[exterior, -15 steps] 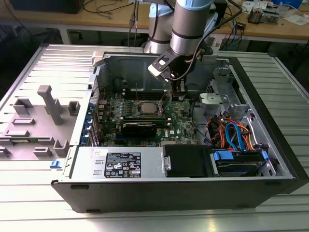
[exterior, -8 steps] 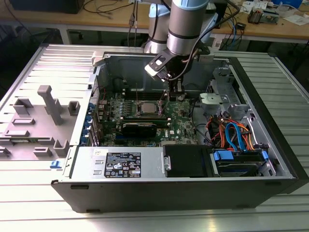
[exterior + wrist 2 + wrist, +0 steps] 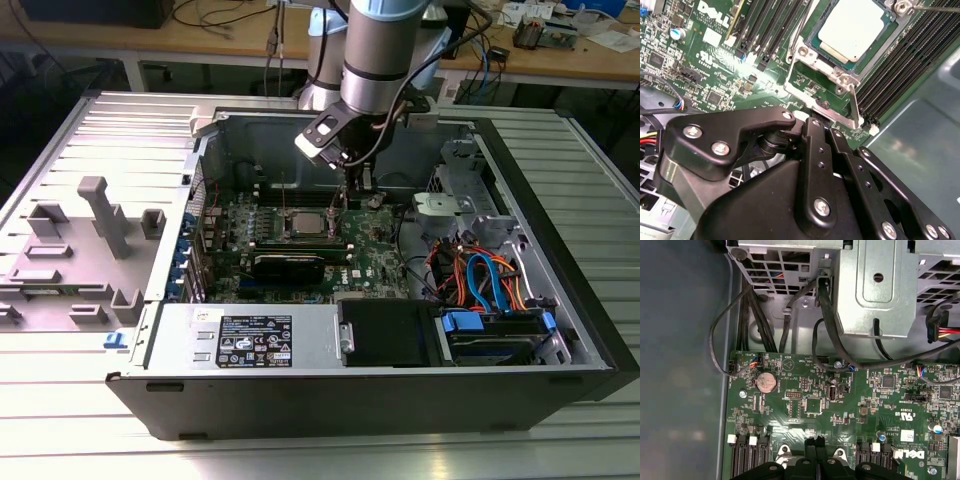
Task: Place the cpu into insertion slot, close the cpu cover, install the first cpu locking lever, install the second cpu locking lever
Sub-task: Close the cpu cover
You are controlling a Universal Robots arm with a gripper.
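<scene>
The cpu (image 3: 855,29), a silver-grey square, lies seated in the insertion slot (image 3: 812,82) on the green board; in the exterior view the cpu (image 3: 305,222) sits mid-board. The cpu cover (image 3: 837,62), a thin metal frame, lies flat around the chip as far as I can tell. A thin wire lever (image 3: 799,30) runs along one side of the socket, and a flat metal lever arm (image 3: 855,105) stands up at the socket's corner. My gripper (image 3: 822,125) hovers just beside that corner, fingers together with nothing visible between them. In the exterior view my gripper (image 3: 345,200) hangs to the chip's right.
Long black memory slots (image 3: 900,65) flank the socket. A grey drive cage (image 3: 875,285) and black cables (image 3: 820,305) sit past the board edge. Orange and blue cables (image 3: 480,280) fill the case's right. A grey fixture tray (image 3: 80,250) lies outside on the exterior view's left.
</scene>
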